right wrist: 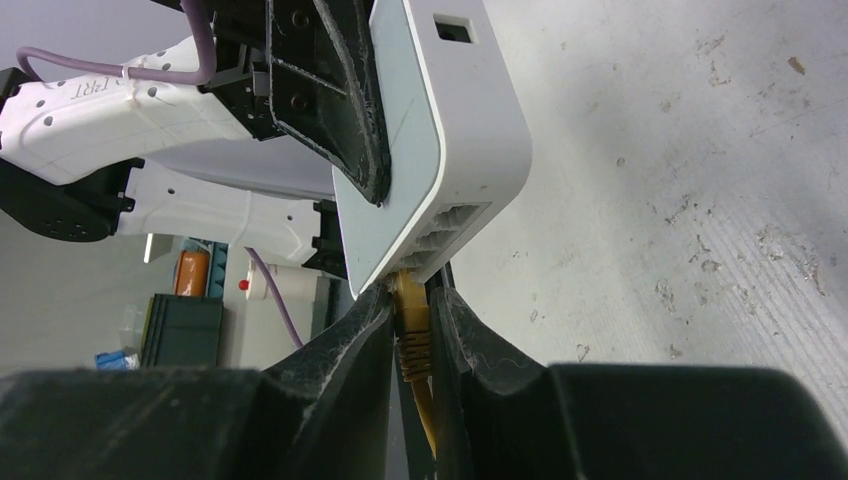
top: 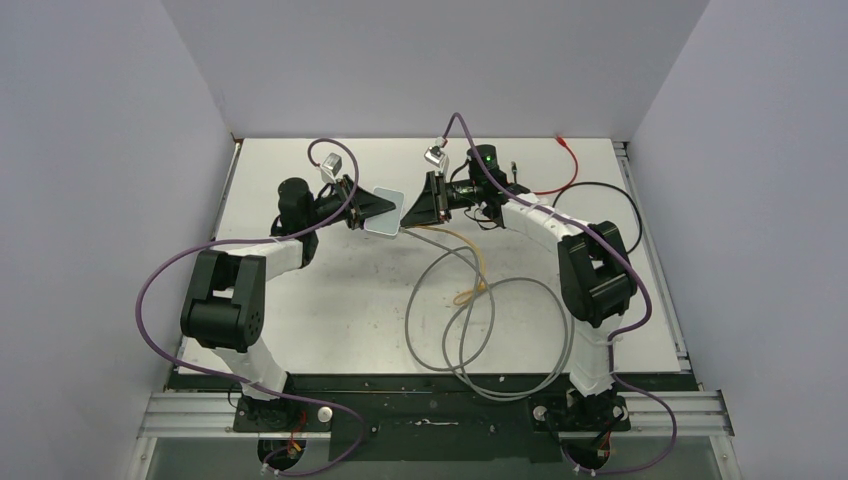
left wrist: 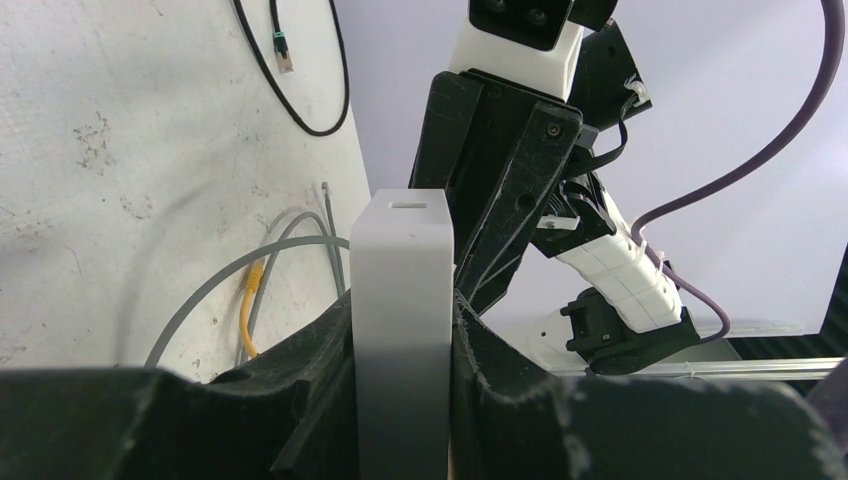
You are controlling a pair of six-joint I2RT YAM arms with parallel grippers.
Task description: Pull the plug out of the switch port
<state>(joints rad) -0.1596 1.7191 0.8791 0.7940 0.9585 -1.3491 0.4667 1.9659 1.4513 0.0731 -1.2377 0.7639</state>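
Note:
The light-grey switch (top: 388,213) is held off the table between both arms. My left gripper (left wrist: 402,330) is shut on the switch (left wrist: 402,300), its fingers pressed on both flat faces. In the right wrist view the switch (right wrist: 440,150) shows its row of sockets, with a yellow plug (right wrist: 412,325) seated in one socket. My right gripper (right wrist: 412,310) is shut on the yellow plug, its tips right against the switch edge. The yellow cable (top: 478,262) trails down to the table. In the top view my right gripper (top: 420,208) meets my left gripper (top: 372,208) at the switch.
A grey cable (top: 470,330) lies coiled in loops on the table middle, with the yellow cable's other plug (left wrist: 252,285) beside it. A black cable (top: 600,195) and a red cable (top: 565,165) lie at the back right. White walls enclose three sides.

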